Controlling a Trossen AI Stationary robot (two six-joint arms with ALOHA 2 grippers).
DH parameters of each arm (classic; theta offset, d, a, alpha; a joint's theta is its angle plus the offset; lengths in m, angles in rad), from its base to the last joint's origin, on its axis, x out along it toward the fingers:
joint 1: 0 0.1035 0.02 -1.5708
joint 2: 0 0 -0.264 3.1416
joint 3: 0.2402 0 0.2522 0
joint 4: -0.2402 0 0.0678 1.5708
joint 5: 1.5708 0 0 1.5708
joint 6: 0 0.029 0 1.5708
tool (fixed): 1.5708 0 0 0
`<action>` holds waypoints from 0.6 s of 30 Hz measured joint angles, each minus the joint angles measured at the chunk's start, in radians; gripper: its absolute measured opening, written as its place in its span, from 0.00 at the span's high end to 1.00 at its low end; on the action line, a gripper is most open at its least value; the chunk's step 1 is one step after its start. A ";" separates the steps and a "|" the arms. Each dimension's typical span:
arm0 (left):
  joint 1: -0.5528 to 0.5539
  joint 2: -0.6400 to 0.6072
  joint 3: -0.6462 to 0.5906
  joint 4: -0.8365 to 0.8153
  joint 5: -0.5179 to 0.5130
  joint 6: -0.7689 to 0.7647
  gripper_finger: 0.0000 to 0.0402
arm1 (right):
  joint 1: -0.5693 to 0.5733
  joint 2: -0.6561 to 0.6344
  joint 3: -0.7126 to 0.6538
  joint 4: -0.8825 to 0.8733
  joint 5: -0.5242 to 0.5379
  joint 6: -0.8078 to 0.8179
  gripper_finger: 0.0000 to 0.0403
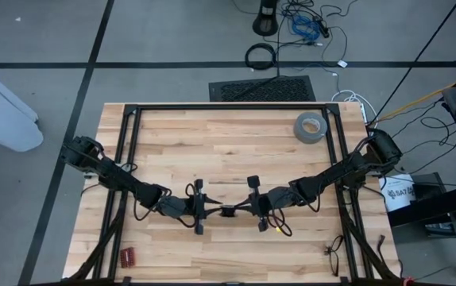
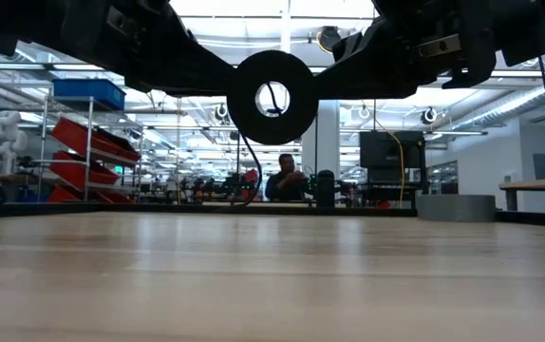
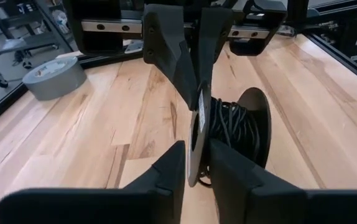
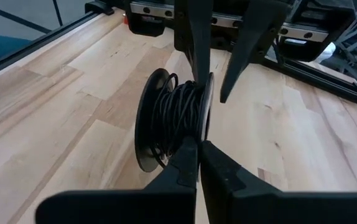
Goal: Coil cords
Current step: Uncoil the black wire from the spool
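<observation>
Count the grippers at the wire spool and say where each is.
2. The right gripper pinches one flange of the wire spool above mid-table; the left gripper straddles that same flange from the opposite side, not yet clamped.

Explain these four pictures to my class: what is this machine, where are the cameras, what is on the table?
A robot with two dark arms, each ending in a two-finger gripper. One camera looks down from above, one sits at table level, one rides on each wrist. The right gripper is shut on a rim of a spool of thin black wire, held above the wooden table. The left gripper, open, straddles that rim. A grey tape roll lies on the table.
</observation>
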 joint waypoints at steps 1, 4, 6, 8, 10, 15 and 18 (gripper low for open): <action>0.000 0.000 0.000 0.000 0.000 0.007 0.86 | 0.000 0.000 0.000 0.000 0.001 0.000 1.00; 0.000 0.000 0.000 0.000 0.001 0.013 0.93 | 0.000 0.000 0.000 0.000 0.002 0.000 1.00; -0.001 0.000 0.000 0.000 0.001 0.014 0.98 | 0.000 0.000 0.000 0.000 0.002 0.000 1.00; -0.001 0.000 0.000 0.000 0.001 0.014 0.98 | 0.000 0.000 0.000 0.000 0.002 0.000 1.00; -0.001 0.000 0.000 -0.001 0.001 0.014 0.98 | 0.000 0.000 0.000 0.000 0.002 0.000 1.00; 0.000 0.000 0.000 -0.001 0.000 0.014 0.98 | 0.001 0.000 0.000 0.000 0.018 0.000 1.00; 0.000 0.000 0.000 0.000 -0.002 0.014 0.98 | 0.001 0.000 0.000 -0.007 0.046 0.000 1.00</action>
